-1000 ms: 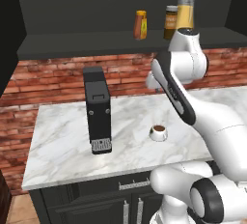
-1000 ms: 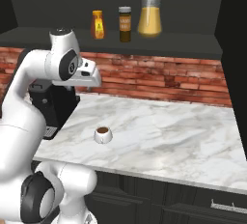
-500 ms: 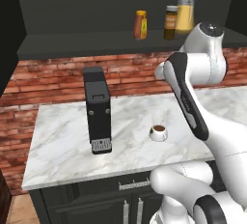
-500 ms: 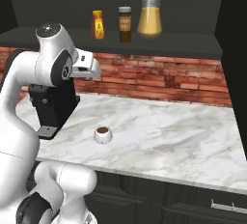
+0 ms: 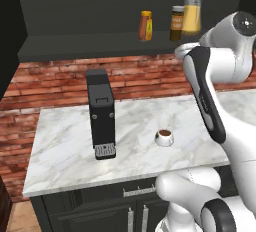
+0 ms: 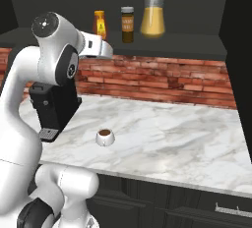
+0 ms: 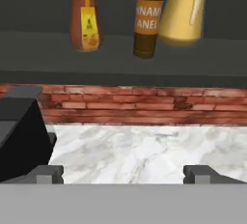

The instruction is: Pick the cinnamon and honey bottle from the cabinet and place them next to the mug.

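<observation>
On the dark cabinet shelf (image 5: 90, 43) (image 6: 187, 45) (image 7: 120, 60) the honey bottle (image 5: 145, 25) (image 6: 100, 23) (image 7: 85, 20) stands to the left of the cinnamon jar (image 5: 177, 22) (image 6: 127, 24) (image 7: 147, 18), both upright. The white mug (image 5: 164, 137) (image 6: 104, 136) of dark liquid sits on the marble counter (image 5: 65, 151) below. My gripper (image 7: 123, 174) is open and holds nothing. It hangs in front of the shelf and a little below it, apart from both bottles. In the right base view the hand (image 6: 96, 47) partly covers the honey bottle's base.
A glass pitcher of orange liquid (image 5: 192, 12) (image 6: 153, 14) (image 7: 183, 10) stands just right of the cinnamon. A black coffee machine (image 5: 101, 113) (image 6: 51, 111) (image 7: 19, 136) stands left of the mug. A brick wall (image 6: 162, 82) backs the counter, and dark drawers (image 5: 130, 211) lie below.
The arm has swung upward and the hand has risen toward the shelf. The bottles, pitcher and mug have not moved.
</observation>
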